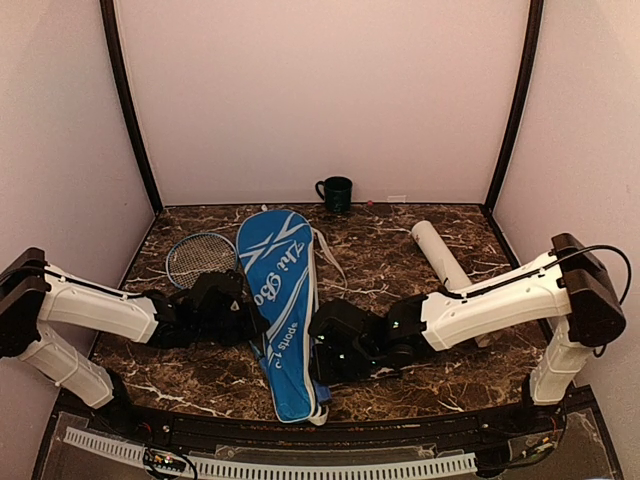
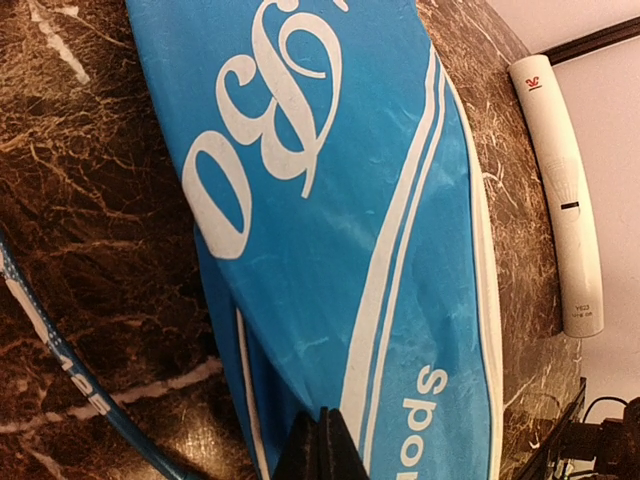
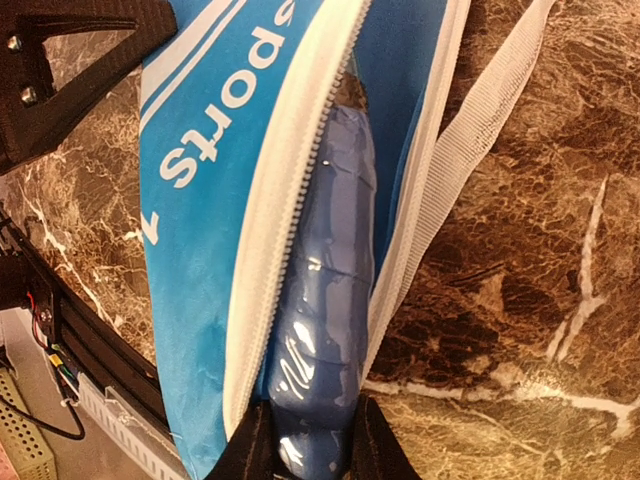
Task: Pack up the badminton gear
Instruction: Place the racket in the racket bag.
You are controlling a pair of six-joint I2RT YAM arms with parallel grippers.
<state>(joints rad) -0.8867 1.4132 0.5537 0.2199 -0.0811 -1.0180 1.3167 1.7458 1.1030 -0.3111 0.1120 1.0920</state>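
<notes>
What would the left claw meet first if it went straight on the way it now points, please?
Likely the blue cover: the shut left claw aims onto its lettered face; depth is unclear.

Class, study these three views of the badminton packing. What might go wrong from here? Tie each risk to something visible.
1. The right gripper grips a glossy blue racket handle inside the open zipper of the cover; it may slip or catch on the teeth.
2. The left gripper is shut at the cover edge; the cover may slide if pushed.
3. The loose white strap beside the opening could snag.
</notes>
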